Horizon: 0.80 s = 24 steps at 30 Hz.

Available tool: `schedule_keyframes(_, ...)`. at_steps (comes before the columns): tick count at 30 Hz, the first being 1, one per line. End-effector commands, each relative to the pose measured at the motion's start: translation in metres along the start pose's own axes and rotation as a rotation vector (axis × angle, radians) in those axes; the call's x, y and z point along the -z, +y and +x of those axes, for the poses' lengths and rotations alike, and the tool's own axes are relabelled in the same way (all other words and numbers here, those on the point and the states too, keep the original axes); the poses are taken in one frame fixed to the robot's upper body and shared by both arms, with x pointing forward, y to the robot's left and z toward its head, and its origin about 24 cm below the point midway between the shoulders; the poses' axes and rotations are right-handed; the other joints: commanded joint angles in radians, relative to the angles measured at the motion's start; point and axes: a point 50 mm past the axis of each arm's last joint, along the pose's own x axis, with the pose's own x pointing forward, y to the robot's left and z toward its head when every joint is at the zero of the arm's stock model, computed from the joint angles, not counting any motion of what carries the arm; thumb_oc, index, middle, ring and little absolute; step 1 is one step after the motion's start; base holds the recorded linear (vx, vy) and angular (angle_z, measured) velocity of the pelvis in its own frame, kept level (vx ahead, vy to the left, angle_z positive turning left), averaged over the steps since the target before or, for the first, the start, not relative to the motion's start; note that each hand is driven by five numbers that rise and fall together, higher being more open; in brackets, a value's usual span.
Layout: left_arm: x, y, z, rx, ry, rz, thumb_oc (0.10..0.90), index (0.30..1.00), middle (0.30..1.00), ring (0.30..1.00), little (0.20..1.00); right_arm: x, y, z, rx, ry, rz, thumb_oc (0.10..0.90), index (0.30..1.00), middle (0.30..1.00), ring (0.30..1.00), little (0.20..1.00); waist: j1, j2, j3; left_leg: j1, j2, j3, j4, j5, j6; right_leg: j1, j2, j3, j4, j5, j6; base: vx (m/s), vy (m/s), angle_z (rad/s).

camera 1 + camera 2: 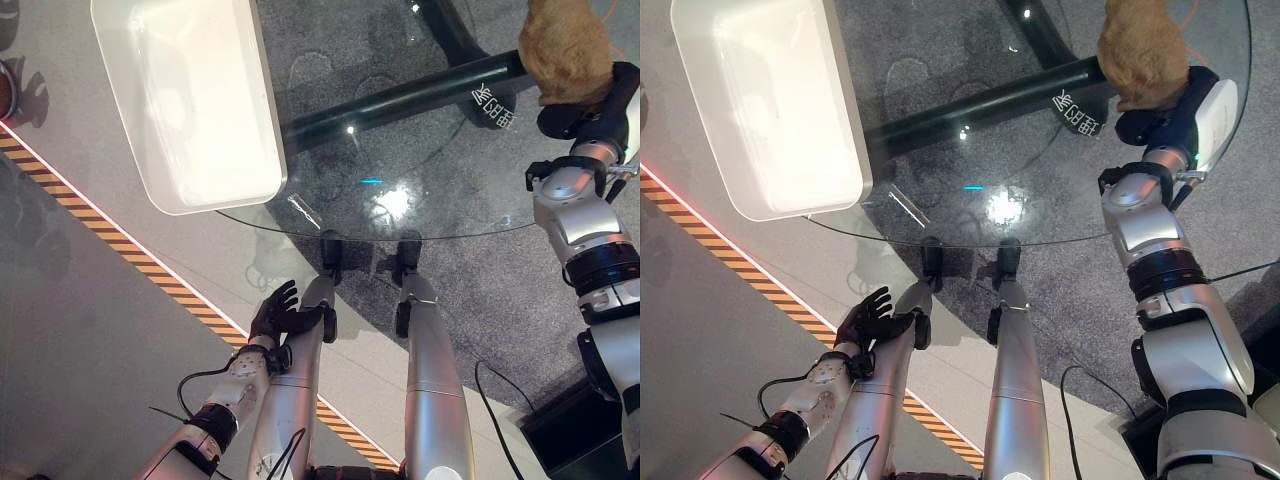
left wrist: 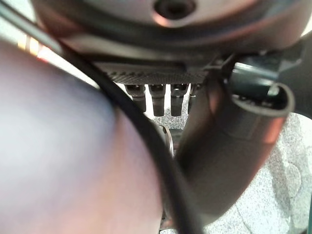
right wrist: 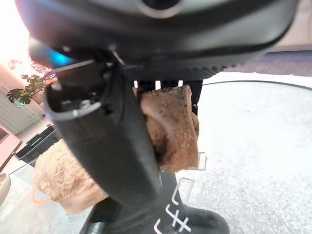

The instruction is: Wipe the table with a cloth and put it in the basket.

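Picking up looks underway: right hand [image 1: 1160, 110] closes on the crumpled tan cloth [image 1: 1140, 45] over the round glass table [image 1: 1040, 220], well right of the white rectangular plastic basket [image 1: 765, 110]; next, carry it there.

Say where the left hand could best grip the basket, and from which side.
By the long rim facing the table's middle, coming from above. The basket is a wide white tub with a thin raised lip and no handle visible; its near corner overhangs the glass table. The left hand hangs low.
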Motion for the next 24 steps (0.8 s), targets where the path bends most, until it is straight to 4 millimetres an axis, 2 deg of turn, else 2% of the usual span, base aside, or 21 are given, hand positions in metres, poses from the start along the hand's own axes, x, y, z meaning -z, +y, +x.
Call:
schedule_keyframes(1, 0.034, -0.001, -0.018, 0.006, 0.083, -0.035, 0.800, 0.900, 0.900, 0.900, 0.900, -0.010, 0.008, -0.005, -0.099, -0.074, -0.005, 0.100, 0.300, 0.300, 0.300, 0.200, 0.003, 0.068, -0.021, -0.006, -0.054, -0.063, 0.097, -0.118, -0.009, 0.004, 0.056, -0.015, -0.044, 0.011, 0.022, 0.01, 0.037, 0.00)
schedule_keyframes(10, 0.033, -0.004, -0.018, 0.012, 0.078, -0.046, 0.800, 0.900, 0.900, 0.900, 0.900, -0.015, 0.015, -0.014, -0.117, -0.097, 0.029, 0.100, 0.300, 0.300, 0.300, 0.200, 0.005, 0.062, -0.021, -0.006, -0.060, -0.064, 0.099, -0.123, -0.001, 0.007, 0.056, -0.011, -0.047, 0.016, 0.027, 0.01, 0.034, 0.00)
schedule_keyframes(15, 0.035, -0.004, -0.018, 0.008, 0.079, -0.048, 0.800, 0.900, 0.900, 0.900, 0.900, -0.026, 0.020, -0.020, -0.137, -0.166, 0.031, 0.100, 0.300, 0.300, 0.300, 0.200, 0.006, 0.062, -0.021, -0.007, -0.064, -0.065, 0.099, -0.125, 0.003, 0.003, 0.054, -0.009, -0.045, 0.019, 0.030, 0.01, 0.026, 0.01)
schedule_keyframes(19, 0.035, -0.005, -0.019, 0.002, 0.077, -0.045, 0.800, 0.900, 0.900, 0.900, 0.900, -0.046, 0.029, -0.032, -0.196, -0.287, 0.010, 0.100, 0.300, 0.300, 0.300, 0.200, 0.009, 0.059, -0.021, -0.004, -0.070, -0.068, 0.095, -0.124, 0.006, 0.005, 0.054, -0.006, -0.049, 0.022, 0.034, 0.00, 0.000, 0.00)
schedule_keyframes(24, 0.034, -0.006, -0.018, 0.010, 0.068, -0.041, 0.800, 0.900, 0.900, 0.900, 0.900, -0.075, 0.051, -0.061, -0.381, -0.452, -0.048, 0.100, 0.300, 0.300, 0.300, 0.200, 0.018, 0.056, -0.021, -0.003, -0.074, -0.071, 0.087, -0.119, 0.007, 0.007, 0.051, -0.009, -0.056, 0.025, 0.036, 0.00, 0.000, 0.00)
